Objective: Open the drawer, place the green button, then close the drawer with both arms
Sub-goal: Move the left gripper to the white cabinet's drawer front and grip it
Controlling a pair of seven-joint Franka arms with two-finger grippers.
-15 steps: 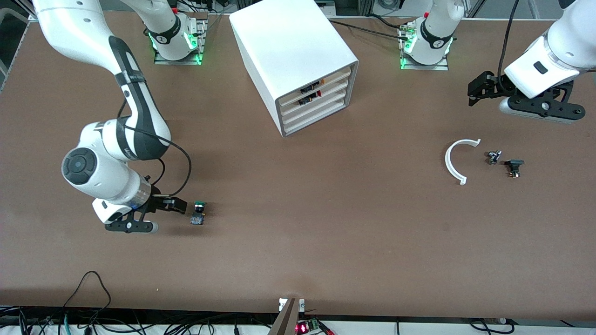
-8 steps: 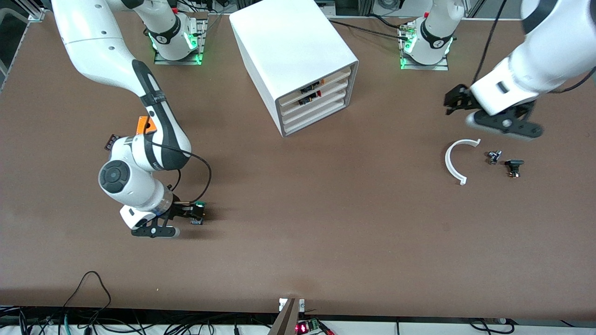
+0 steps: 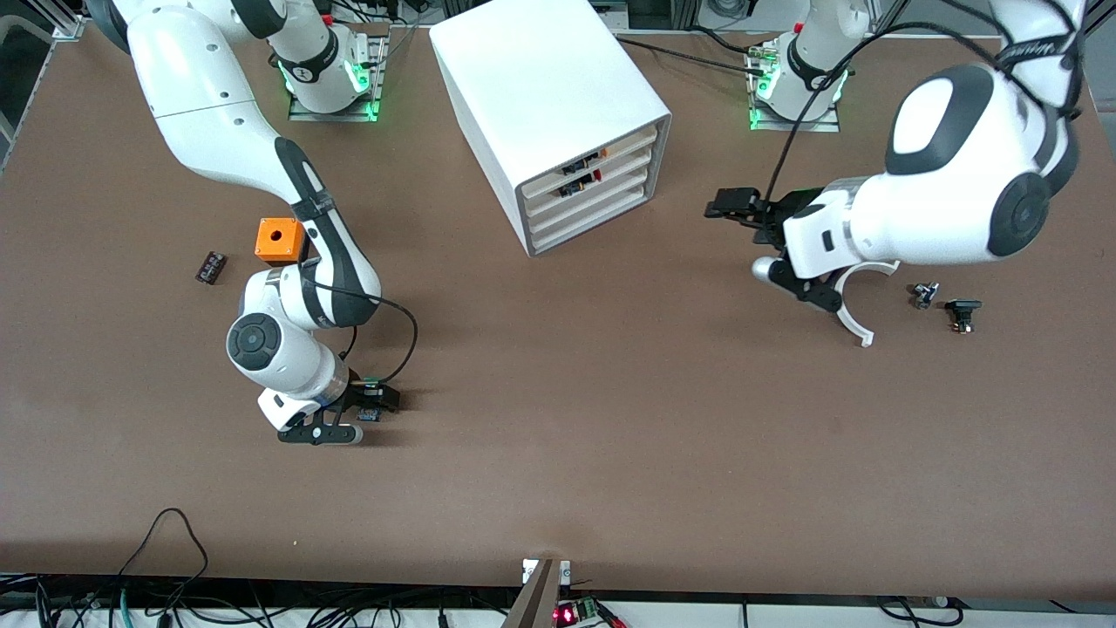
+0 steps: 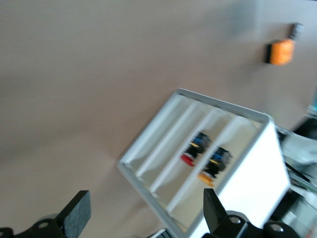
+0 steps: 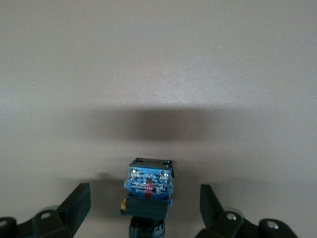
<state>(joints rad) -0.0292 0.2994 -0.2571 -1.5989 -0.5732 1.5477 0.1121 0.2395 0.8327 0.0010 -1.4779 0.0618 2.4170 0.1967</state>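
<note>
Brown matte bench [image 3: 558,453] seen from above, with the two arm bases bolted along its upper edge and loose cables hanging past the edge nearest the front camera. A white four-drawer cabinet [image 3: 551,105] stands between the bases, its front turned toward the left arm's end of the bench; all drawers are pushed in, including the drawer [image 3: 586,203] third from the top, and the two upper drawers show small orange and red parts. The right end effector [image 3: 370,408] is low at the bench surface toward the right arm's end, its fingers [image 5: 74,203] spread apart on either side of the button [image 3: 373,403] without touching it; in the right wrist view the button [image 5: 148,186] lies on its side between them, blue-grey base facing the camera. An orange box [image 3: 279,241] with a hole and a small dark part [image 3: 210,267] lie farther from the front camera than the button. The left end effector [image 3: 741,211] is in the air over bare bench in front of the cabinet, fingers [image 4: 77,213] apart and holding nothing; its wrist view looks onto the cabinet's drawer fronts [image 4: 198,163]. A white curved piece [image 3: 859,305] lies on the bench partly under the left arm, with two small dark parts [image 3: 946,301] beside it toward the left arm's end.
</note>
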